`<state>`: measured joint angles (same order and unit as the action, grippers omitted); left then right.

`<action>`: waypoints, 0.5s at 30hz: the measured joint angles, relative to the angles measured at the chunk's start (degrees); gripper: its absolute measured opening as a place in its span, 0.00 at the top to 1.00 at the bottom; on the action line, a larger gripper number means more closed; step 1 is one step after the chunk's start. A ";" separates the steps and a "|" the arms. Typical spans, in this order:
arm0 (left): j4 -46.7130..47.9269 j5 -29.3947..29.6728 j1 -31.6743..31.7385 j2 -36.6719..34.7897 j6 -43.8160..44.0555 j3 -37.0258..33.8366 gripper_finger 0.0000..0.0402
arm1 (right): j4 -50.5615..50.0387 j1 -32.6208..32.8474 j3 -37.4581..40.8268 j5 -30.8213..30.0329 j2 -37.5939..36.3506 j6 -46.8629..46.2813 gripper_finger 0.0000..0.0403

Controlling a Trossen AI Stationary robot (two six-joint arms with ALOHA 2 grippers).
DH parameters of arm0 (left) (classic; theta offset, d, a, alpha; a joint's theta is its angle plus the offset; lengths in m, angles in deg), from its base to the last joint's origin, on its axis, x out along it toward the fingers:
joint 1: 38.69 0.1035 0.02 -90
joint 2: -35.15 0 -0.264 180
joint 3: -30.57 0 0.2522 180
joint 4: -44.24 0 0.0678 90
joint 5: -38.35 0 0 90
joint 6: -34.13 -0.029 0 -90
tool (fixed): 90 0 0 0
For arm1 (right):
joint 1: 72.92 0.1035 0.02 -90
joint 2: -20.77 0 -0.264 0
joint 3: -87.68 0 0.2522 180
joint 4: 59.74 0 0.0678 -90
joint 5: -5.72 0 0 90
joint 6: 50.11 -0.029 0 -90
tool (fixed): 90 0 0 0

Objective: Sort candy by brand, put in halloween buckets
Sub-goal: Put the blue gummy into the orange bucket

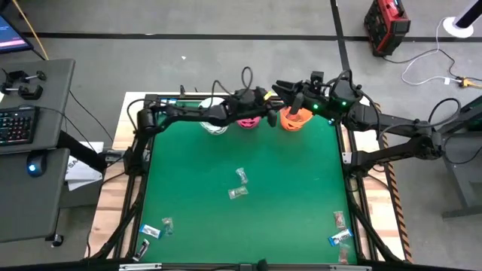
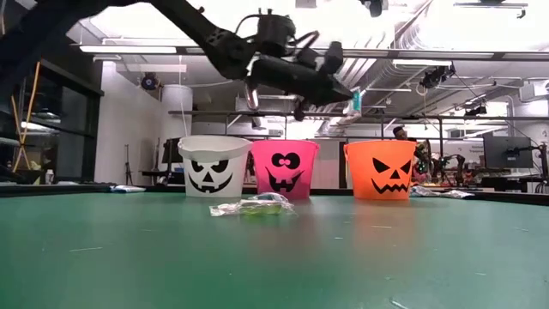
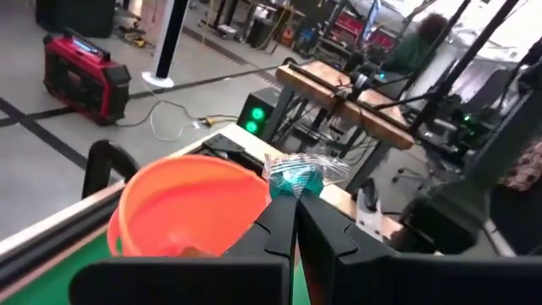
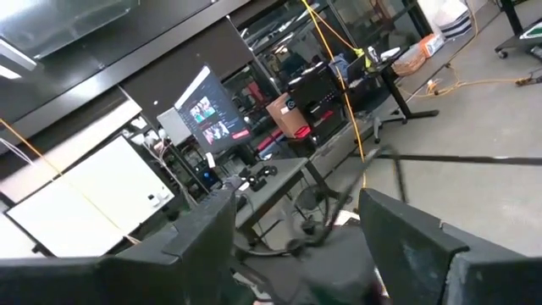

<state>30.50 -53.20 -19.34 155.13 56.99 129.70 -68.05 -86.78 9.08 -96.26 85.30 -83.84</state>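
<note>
- So the left gripper has its fingers pinched tight on a clear-wrapped candy with a teal middle, holding it up in the air right by the rim of the orange bucket.
- Low view shows that same candy as a little teal bit at the fingertips, above the gap between the pink bucket and the orange one.
- Right gripper has its fingers spread wide with nothing between them; it sits up at the far edge near the orange bucket too.
- White bucket, pink and orange stand in a row along the far edge of the green table.
- Loose candy: two pieces mid-table, a few at the near left corner, a few at the near right.
</note>
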 joint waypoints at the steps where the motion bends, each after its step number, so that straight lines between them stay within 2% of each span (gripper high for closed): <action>1: 1.42 0.24 0.14 1.19 -0.67 1.90 1.00 | 0.00 -0.02 0.00 -0.07 0.00 -0.27 0.40; 8: 6.12 3.37 0.19 8.22 -4.47 11.52 0.98 | -0.02 0.00 0.02 -0.33 0.00 -0.29 0.40; 11: 7.93 3.37 0.19 10.26 -5.60 14.50 0.91 | 0.00 0.00 0.02 -0.93 0.00 -0.30 0.40; 15: 13.02 2.29 0.14 11.32 -6.85 16.37 0.77 | -0.02 0.00 0.02 -1.40 0.00 -0.29 0.40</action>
<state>43.52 -50.92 -19.20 166.45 50.14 146.07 -68.07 -86.79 9.10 -97.67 85.30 -84.13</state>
